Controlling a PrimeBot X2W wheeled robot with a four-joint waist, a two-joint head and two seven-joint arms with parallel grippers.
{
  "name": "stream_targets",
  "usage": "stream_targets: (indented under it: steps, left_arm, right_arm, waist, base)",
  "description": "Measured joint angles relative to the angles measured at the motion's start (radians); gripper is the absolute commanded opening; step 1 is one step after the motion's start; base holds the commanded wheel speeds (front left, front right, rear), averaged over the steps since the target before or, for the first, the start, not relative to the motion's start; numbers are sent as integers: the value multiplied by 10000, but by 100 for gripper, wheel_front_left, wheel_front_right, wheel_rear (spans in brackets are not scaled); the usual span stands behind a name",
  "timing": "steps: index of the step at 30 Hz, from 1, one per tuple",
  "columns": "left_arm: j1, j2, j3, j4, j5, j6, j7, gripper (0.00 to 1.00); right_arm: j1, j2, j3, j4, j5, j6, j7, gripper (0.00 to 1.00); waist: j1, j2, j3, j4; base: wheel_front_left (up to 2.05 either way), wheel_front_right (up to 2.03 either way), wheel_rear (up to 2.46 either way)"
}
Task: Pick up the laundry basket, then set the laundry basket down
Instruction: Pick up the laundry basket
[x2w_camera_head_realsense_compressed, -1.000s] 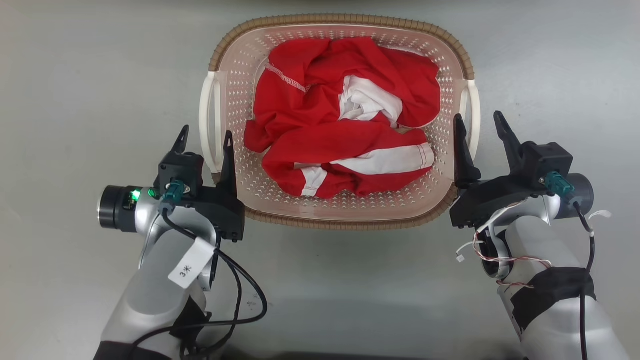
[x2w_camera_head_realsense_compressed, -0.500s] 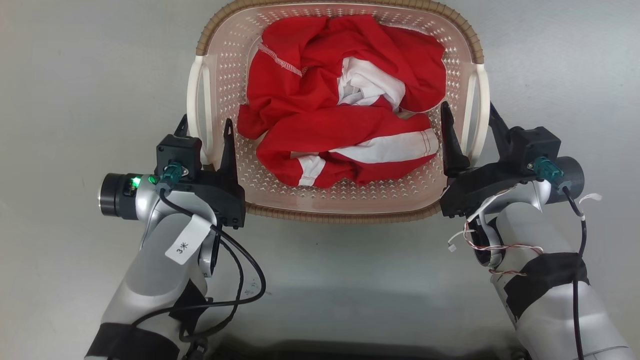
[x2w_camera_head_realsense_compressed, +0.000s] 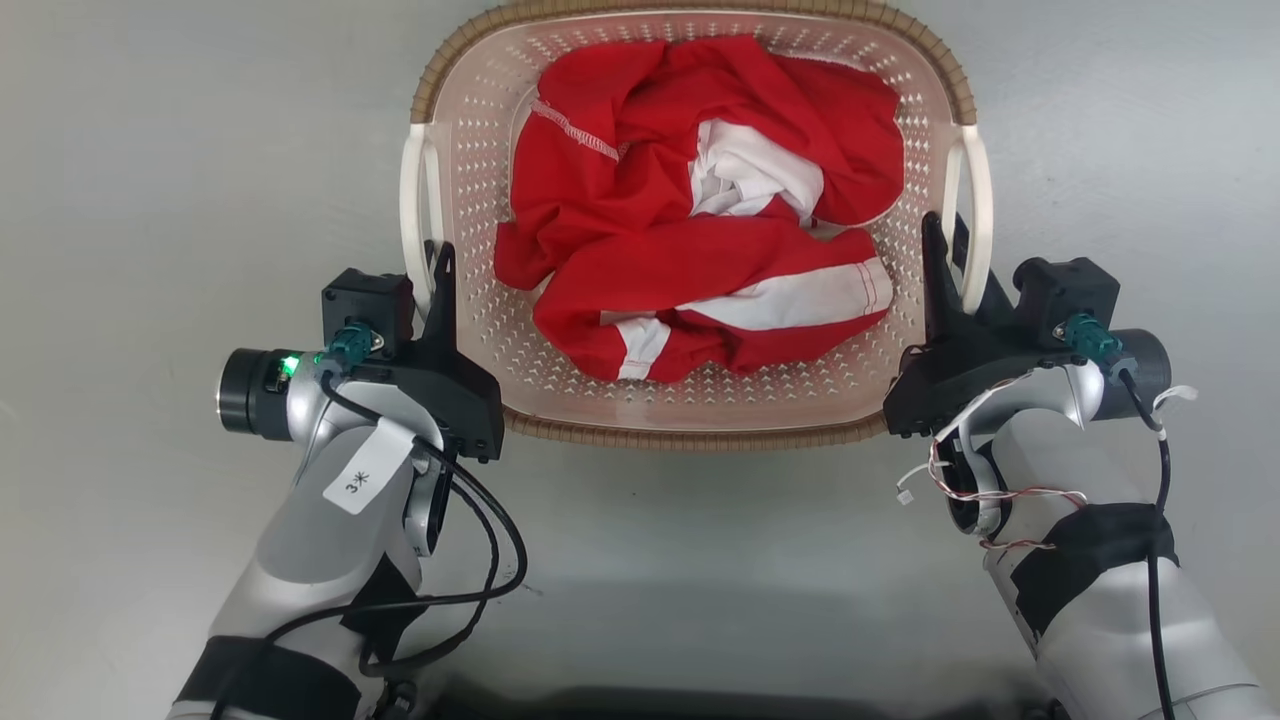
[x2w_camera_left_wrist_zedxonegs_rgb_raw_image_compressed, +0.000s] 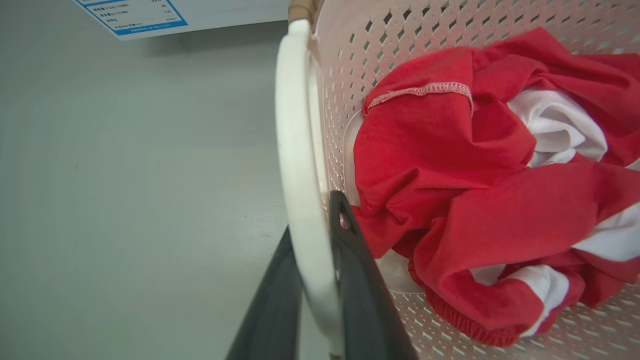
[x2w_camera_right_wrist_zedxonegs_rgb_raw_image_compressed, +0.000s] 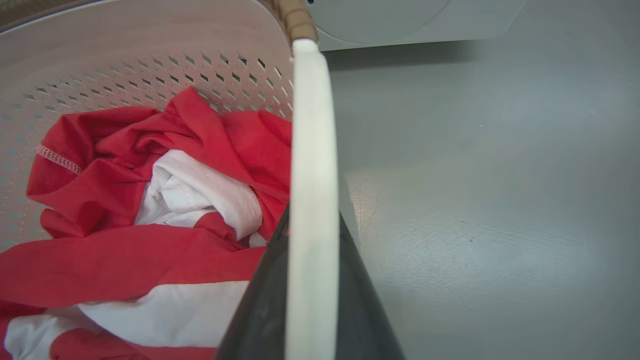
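Observation:
The laundry basket, pale pinkish-beige with a brown woven rim, sits on the grey floor and holds crumpled red and white clothes. My left gripper is shut on the basket's white left handle at its near end. In the left wrist view the two dark fingers of that gripper press on either side of the handle. My right gripper is shut on the white right handle. The right wrist view has that handle pinched by the gripper.
Grey floor lies open on both sides of the basket and in front of it. A white appliance base stands just beyond the basket. A white panel with a blue-bordered label shows past the left handle.
Both grippers, open and straddling the handles a second ago, have moved down and closed on them. The whole head picture has shifted, so the basket now sits higher in it.

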Motion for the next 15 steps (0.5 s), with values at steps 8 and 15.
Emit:
stream_targets:
  steps: [8,15]
  left_arm:
    - [0,2,-407,313,-476,10,2,0]
    - [5,-2,-600,585,-654,12,2,0]
  right_arm:
    - [6,-4,286,412,433,-90,2,0]
    - [5,-4,575,715,754,-167,2,0]
  waist:
    - [0,0,-408,-50]
    - [0,0,-867,-87]
  base:
    - [0,0,0]
    - [0,0,0]
